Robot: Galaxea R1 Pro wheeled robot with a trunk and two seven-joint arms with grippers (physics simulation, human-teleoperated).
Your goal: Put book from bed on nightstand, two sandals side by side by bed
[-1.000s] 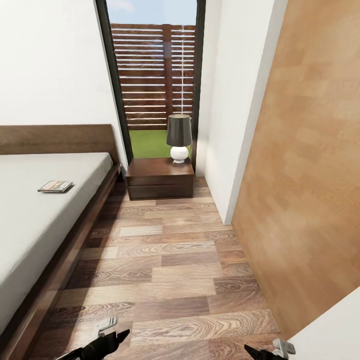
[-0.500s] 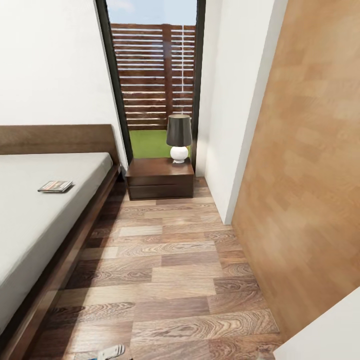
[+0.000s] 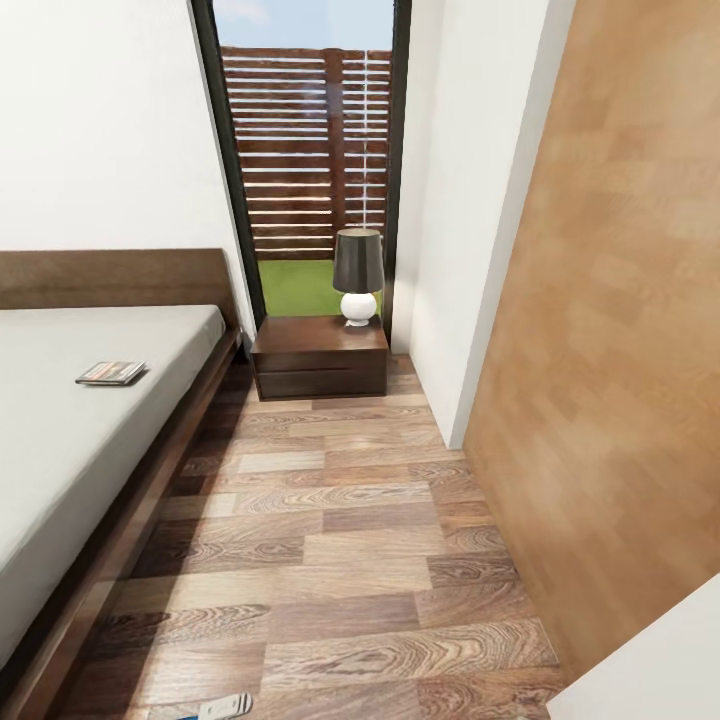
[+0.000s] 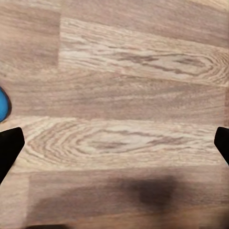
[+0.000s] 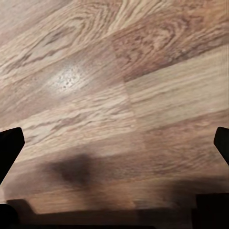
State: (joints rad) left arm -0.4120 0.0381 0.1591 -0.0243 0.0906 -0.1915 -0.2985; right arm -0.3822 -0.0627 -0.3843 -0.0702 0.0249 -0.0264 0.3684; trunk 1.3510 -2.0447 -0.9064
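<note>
Both grippers (image 4: 114, 143) (image 5: 114, 143) gape over plank floor (image 3: 350, 540); perhaps a sandal (image 4: 3, 104) nearby.

Walls: plain white wall (image 3: 110, 130) ahead of me on the left, another white wall (image 3: 455, 200) on the right.
Floor: mixed-tone wood-plank floor (image 3: 340, 540), glossy, with soft shadows on it under my wrists.
Window: tall black-framed window (image 3: 305, 150) showing a slatted fence (image 3: 300, 140) and grass (image 3: 295, 285).
Lamp: dark shade on a round white base (image 3: 358, 275), in front of the window.
Panel: large light-wood panel (image 3: 620, 330) along my right side.
Light: even daylight.
</note>
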